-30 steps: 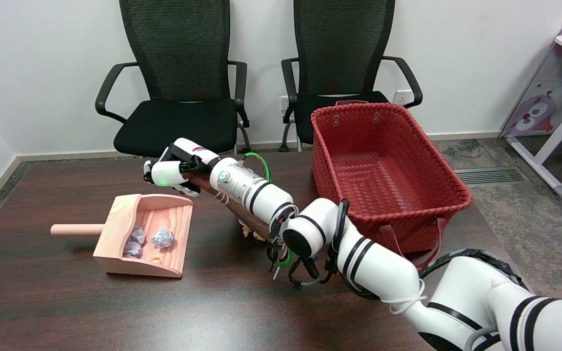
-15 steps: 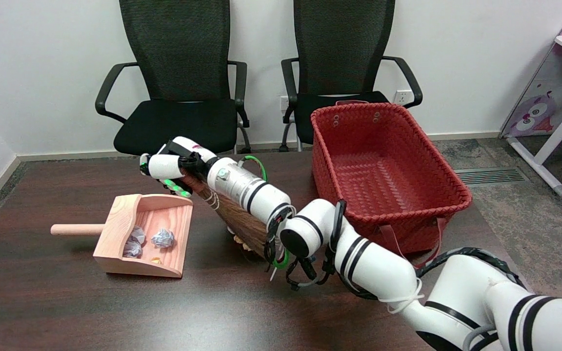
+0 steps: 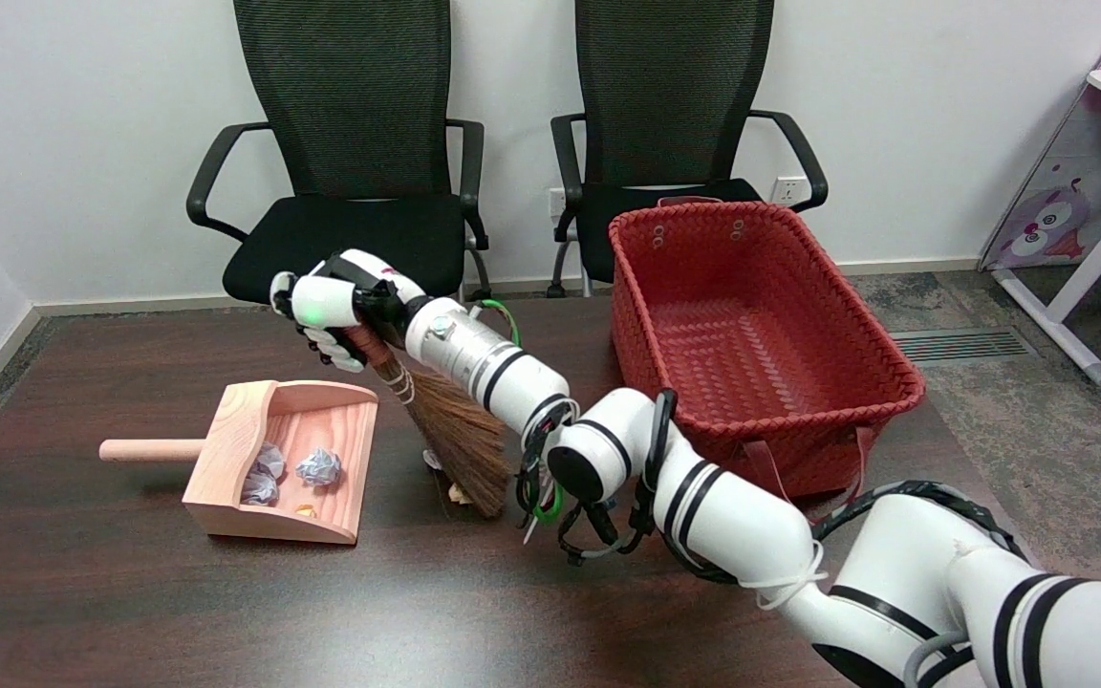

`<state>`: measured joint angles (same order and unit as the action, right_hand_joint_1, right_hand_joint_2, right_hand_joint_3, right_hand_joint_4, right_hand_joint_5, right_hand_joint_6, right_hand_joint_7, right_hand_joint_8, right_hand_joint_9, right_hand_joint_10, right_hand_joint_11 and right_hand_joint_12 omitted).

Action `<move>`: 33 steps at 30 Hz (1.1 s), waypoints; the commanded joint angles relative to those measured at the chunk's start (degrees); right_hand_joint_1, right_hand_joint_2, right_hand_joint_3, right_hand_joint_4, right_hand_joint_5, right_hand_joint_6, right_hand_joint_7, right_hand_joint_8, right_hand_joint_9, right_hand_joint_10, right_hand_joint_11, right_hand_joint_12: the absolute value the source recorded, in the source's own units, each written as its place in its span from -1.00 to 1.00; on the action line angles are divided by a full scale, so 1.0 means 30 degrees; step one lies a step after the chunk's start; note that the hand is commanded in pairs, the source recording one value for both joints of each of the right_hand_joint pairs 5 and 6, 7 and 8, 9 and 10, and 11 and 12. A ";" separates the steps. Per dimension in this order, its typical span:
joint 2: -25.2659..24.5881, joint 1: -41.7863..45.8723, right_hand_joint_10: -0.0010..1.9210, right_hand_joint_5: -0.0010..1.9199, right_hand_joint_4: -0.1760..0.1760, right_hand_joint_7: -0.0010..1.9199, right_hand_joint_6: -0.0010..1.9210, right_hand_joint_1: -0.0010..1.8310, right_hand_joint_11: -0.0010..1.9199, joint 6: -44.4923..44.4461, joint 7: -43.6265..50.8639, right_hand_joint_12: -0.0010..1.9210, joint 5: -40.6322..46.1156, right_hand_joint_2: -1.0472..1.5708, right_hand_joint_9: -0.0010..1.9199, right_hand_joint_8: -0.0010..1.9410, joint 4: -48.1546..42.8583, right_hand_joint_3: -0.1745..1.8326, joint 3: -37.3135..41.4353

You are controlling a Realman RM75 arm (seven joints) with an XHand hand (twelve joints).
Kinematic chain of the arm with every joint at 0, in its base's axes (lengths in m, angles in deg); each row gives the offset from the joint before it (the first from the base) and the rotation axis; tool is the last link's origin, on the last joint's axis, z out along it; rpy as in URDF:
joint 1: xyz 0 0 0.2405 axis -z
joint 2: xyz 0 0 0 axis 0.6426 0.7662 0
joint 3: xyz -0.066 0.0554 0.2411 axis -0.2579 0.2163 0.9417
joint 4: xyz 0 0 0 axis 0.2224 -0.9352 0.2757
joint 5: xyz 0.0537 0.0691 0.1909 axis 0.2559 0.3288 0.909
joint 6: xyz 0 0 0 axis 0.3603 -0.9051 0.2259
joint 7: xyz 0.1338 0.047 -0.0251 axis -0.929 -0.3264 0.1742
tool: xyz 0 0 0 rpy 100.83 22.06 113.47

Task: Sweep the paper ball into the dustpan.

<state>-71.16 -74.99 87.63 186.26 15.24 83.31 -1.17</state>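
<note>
1. Dark wood table (image 3: 130,592) filled the foreground; two black chairs (image 3: 350,143) stood against the white wall behind it.
2. Dustpan (image 3: 230,497) of pale wood lay left of centre, handle at 9 o'clock, mouth at 3 o'clock. Three crumpled paper balls (image 3: 319,466) sat inside it.
3. Right hand (image 3: 326,315) was curled around the handle of a small broom (image 3: 450,440), gripping its top end. The broom slanted from the hand toward 4 o'clock, bristle tips on the table near the dustpan mouth.
4. Small pale scraps (image 3: 458,493) showed at the bristle tips; whether any was a paper ball could not be told.
5. A red basket (image 3: 856,315) stood at 2 o'clock of the broom, apart from the work.
6. Judged step: drawing the bristles toward 9 o'clock to push remaining debris into the pan.
7. Recommended technique:
   - Keep the bristle tips pressed lightly on the table.
   - Sweep in a straight line at the pan mouth.
   - Avoid striking the pan lip, which would likely slide the pan.
</note>
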 commanded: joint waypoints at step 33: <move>0.0158 -0.0022 1.00 1.00 0.15 1.00 1.00 -0.26 1.00 0.4264 -0.3000 1.00 0.2281 0.90 1.00 0.98 -0.1196 1.00 -0.0581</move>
<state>-70.99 -75.14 98.28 179.98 21.34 80.49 -2.70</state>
